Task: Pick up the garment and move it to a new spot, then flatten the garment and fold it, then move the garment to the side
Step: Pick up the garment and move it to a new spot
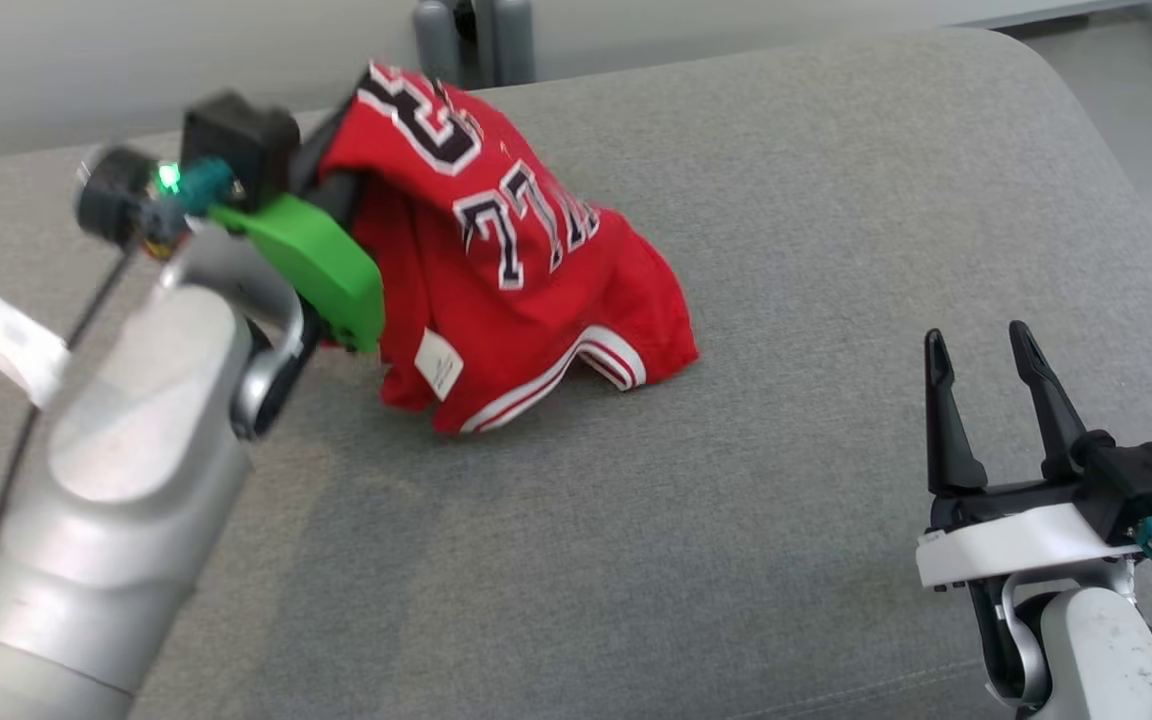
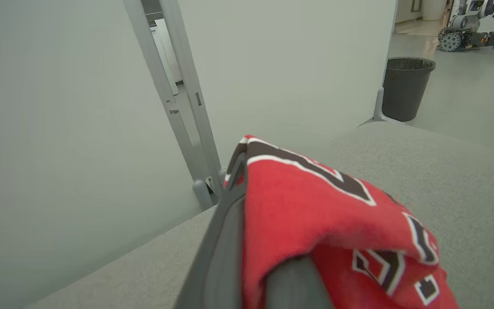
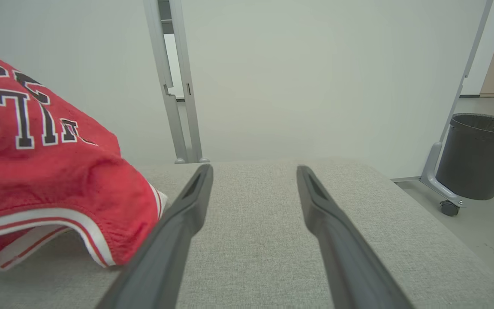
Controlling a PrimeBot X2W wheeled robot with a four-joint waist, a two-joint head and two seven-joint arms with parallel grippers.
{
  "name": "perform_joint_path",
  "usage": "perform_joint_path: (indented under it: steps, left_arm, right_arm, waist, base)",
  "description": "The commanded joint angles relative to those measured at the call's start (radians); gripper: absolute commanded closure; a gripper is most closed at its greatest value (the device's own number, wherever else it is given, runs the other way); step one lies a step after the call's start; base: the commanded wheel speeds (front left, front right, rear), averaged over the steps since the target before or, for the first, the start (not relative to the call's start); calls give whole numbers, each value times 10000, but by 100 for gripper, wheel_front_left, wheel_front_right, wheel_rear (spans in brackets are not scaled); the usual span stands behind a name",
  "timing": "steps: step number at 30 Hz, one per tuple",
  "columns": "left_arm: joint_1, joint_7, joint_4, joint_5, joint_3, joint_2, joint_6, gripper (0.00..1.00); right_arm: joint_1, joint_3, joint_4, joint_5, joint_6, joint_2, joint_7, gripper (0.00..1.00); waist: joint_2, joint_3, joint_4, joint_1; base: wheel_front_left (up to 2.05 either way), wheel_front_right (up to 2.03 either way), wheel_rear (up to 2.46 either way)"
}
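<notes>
Garment (image 1: 536,270): where is it, and why does it stand up like a tent?
— It is red and lettered, and it sits on the grey cushion (image 1: 786,200), toward the far left. One end hangs high from the left pincer (image 2: 249,180). The hem and the rest trail down onto the cushion, so the cloth slopes from the grip to the surface.
— Is that pincer truly clamped on it?
— The left wrist view suggests so. Red cloth is nipped between the two fingers (image 2: 225,240) and drapes over one of them. A grip at an edge lets the garment hang out rather than bunch.
— And the right pincer (image 1: 978,350)?
— Released, fingers spread, grasping nothing. It hovers low over the cushion at the near right, well apart from the garment.
— Why park it there?
— Probably to leave the carry to one arm, and to be ready to take a second corner once flattening begins. The move looks under way, not done.
</notes>
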Motion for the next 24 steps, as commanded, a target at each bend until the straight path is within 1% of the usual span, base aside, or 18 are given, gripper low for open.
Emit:
perform_joint_path:
  steps: [1, 6, 11, 12, 13, 14, 15, 20, 24]
  left_arm:
    - [485, -229, 411, -259, 96, -124, 177, 100]
    - [1455, -1014, 2168, -430, 111, -678, 559, 100]
    - [1882, -1509, 3407, -495, 51, -1088, 633, 100]
    - [1902, -1616, 3598, -508, 80, -1200, 647, 81]
    - [1906, -1666, 3715, -503, 65, -1290, 625, 67]
    - [1870, -1751, 3835, -488, 78, -1399, 607, 36]
    - [1826, -1819, 3889, -483, 110, -1482, 600, 0]
    - [1685, -1996, 3872, -501, 443, -1800, 591, 0]
    - [1994, -1988, 3305, -331, 933, -1939, 629, 0]
  right_arm:
    - [-170, 91, 42, 76, -10, -15, -33, 0]
    - [-416, 304, 101, 210, -10, -18, -32, 0]
    - [-525, 348, 223, 243, -10, -17, -33, 0]
    - [-550, 367, 253, 228, -10, -17, -33, 0]
    - [-572, 370, 270, 215, -10, -18, -33, 0]
    - [-603, 379, 284, 207, -10, -20, -33, 0]
    - [-612, 381, 290, 199, -10, -18, -34, 0]
    - [-524, 350, 400, 137, -10, -18, -34, 0]
    - [-417, 246, 499, 84, -10, -20, -34, 0]
  waist:
    - [-1, 327, -323, 1]
    - [-1, 666, -517, 1]
    - [-1, 791, -368, 1]
    - [-1, 788, -318, 1]
    - [-1, 783, -270, 1]
    - [-1, 768, -209, 1]
    - [-1, 745, -154, 1]
    - [-1, 524, 191, 1]
    - [-1, 257, 499, 1]
  base:
    - [0, 0, 0]
    - [0, 0, 0]
    - [0, 0, 0]
    - [0, 0, 0]
    - [0, 0, 0]
    - [0, 0, 0]
    - [0, 0, 0]
    - [0, 0, 0]
    - [0, 0, 0]
